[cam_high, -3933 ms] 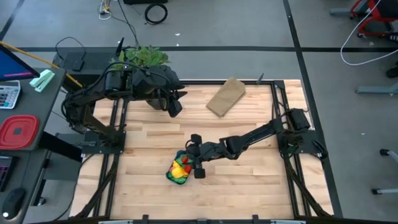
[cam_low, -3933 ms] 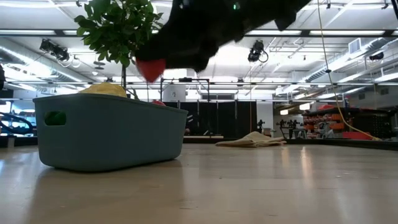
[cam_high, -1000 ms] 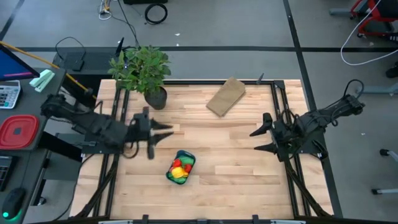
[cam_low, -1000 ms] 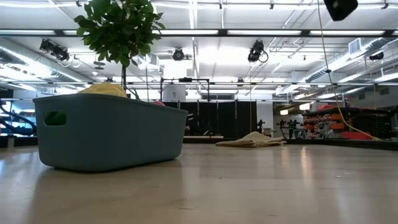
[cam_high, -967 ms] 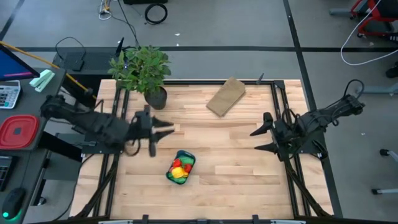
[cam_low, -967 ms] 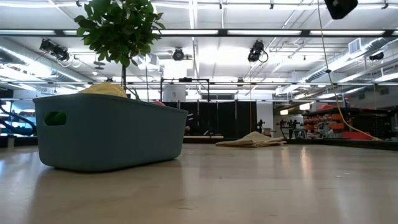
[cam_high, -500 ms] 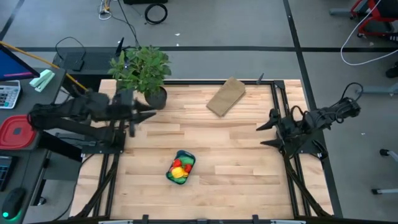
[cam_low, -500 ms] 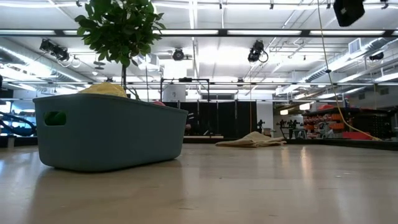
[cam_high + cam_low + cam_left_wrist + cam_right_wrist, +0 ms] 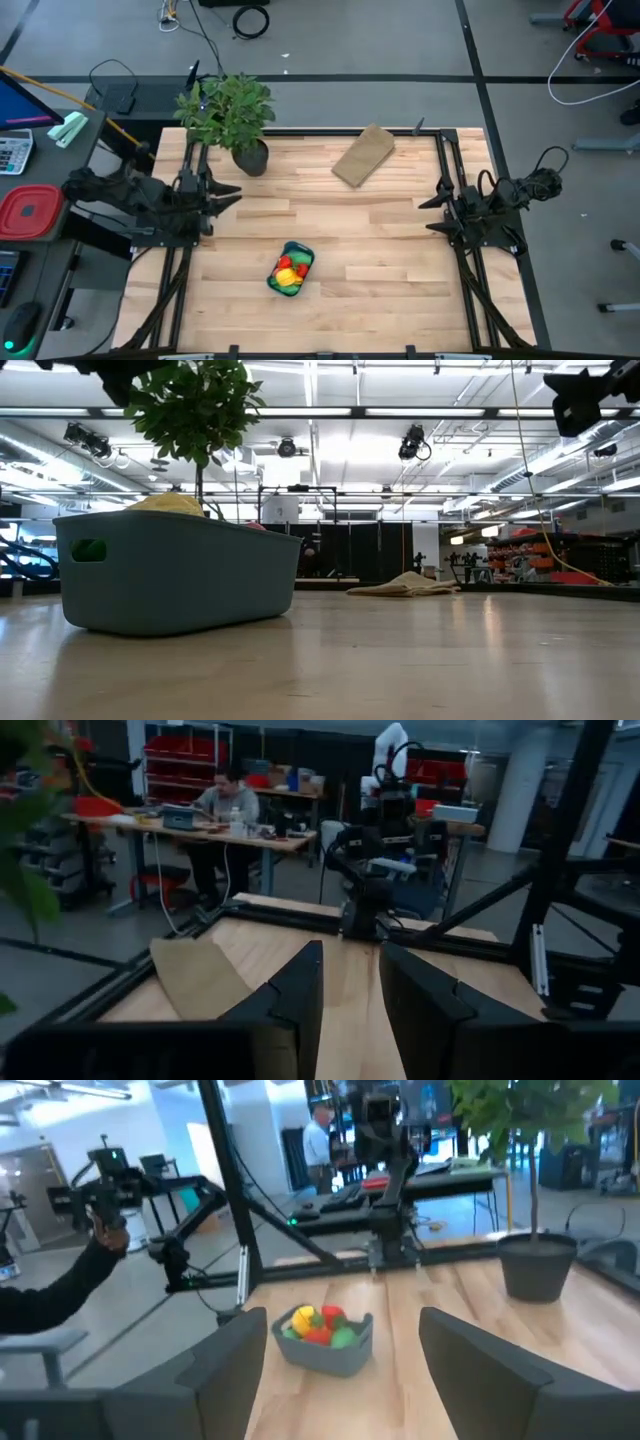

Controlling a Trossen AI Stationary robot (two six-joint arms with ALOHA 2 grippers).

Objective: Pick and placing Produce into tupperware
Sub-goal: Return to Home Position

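Observation:
The blue tupperware tub stands on the wooden table a little left of centre, toward the near edge. It holds the produce: a yellow pepper, red pieces and green pieces. The tub also shows in the low view and the right wrist view. My left gripper is mostly shut and empty at the table's left edge, well away from the tub. My right gripper is open and empty at the table's right edge, its fingers pointing toward the tub.
A potted leafy plant stands at the far left corner. A tan folded cloth lies near the far edge. A red square container sits off the table to the left. A person's sleeve shows beyond the table.
My left gripper has drawn back from beside the plant to the table's left edge. My right gripper has drawn back from the tub to the table's right edge. The tub and produce have stayed in place.

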